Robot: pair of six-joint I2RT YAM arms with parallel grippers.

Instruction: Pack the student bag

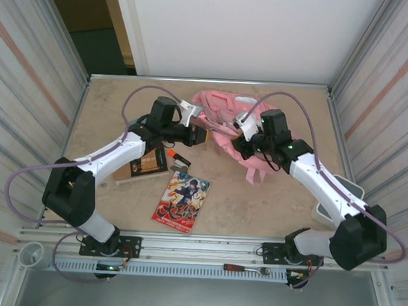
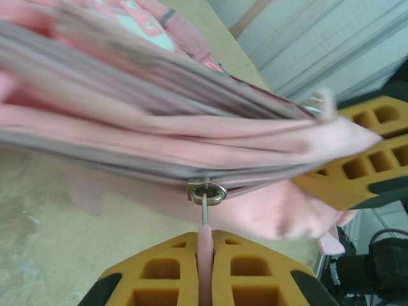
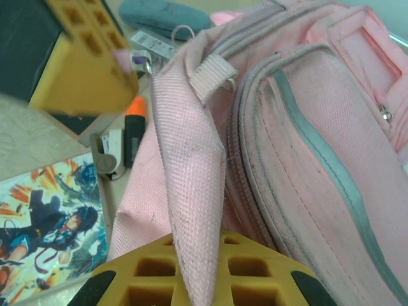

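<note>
Overhead view: the student bag lay at the far middle of the table, toward 12 o'clock, with both my arms reaching in to it.

Left pincer: jaws nearly closed, nipping the thin pink zip pull. The pull ran straight up, toward 12 o'clock, to the metal slider on the bag's zip line. From above, this pincer sat at the bag's 9 o'clock edge.

Right pincer: jaws closed together on a fold of the bag's pink webbing, which rose from between the pads toward 12 o'clock. From above, this pincer sat over the middle of the bag. The two pincers were near each other, with the bag's fabric stretched between them.

Other items noted on the table: a comic book at 6 o'clock from my left pincer, a brown notebook at 8 o'clock from it, and an orange marker just beside the notebook's far corner. A white tub stood at the table's 3 o'clock edge.
</note>
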